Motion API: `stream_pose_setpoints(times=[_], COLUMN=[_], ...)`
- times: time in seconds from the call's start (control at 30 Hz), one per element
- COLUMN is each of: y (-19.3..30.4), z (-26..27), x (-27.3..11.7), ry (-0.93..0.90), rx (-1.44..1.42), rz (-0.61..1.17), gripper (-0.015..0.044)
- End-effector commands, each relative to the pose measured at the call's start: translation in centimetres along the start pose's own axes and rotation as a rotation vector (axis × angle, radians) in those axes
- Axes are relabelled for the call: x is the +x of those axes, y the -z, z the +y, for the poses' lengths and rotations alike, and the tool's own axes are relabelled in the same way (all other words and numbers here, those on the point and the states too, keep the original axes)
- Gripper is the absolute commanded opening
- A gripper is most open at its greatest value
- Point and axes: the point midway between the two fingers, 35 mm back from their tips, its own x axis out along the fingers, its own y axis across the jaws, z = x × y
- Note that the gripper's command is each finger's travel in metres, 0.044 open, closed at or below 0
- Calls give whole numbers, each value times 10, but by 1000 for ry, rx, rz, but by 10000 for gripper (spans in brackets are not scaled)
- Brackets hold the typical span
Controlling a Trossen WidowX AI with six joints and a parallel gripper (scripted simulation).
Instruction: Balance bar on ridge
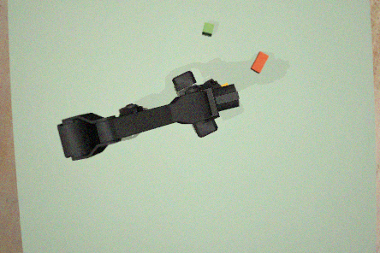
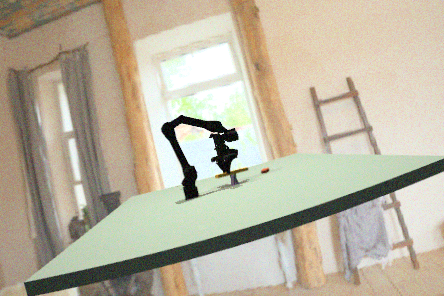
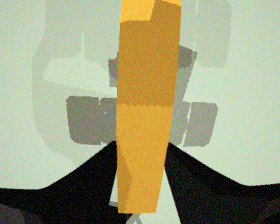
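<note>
Claw (image 1: 195, 104) (image 2: 226, 172) (image 3: 143, 145) narrowed onto the yellow bar (image 1: 225, 85) (image 2: 240, 170) (image 3: 145, 120), gripping it. Exterior view: bar just below centre of frame, clear of the pale green table (image 1: 180, 201) (image 2: 200, 220) (image 3: 255, 125), over the upright grey-violet ridge (image 2: 234, 179); whether the two touch, cannot tell. Wrist view: bar runs from top edge down the middle, hiding much of the grey shapes behind. From the top, the black arm (image 1: 145, 120) (image 2: 176, 147) stretches from lower left to centre and covers nearly all of the bar, one yellow sliver showing; ridge hidden there. Neighbours: small green block (image 1: 208, 28), upper middle of top view, apart from the arm; orange-red block (image 1: 259, 62) (image 2: 265, 170), right of centre, nearest the sliver, not touching the arm. Wooden ladder (image 2: 324, 125) at right of exterior view, beyond the table.
</note>
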Motion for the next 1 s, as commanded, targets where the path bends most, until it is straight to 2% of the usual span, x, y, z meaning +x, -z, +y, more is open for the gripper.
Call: stream_pose_setpoints(times=[0.0,0.97], y=[0,0], z=[0,0], x=[1,3], ry=[0,0], rx=[5,5], rz=[0,0], gripper=[0,0])
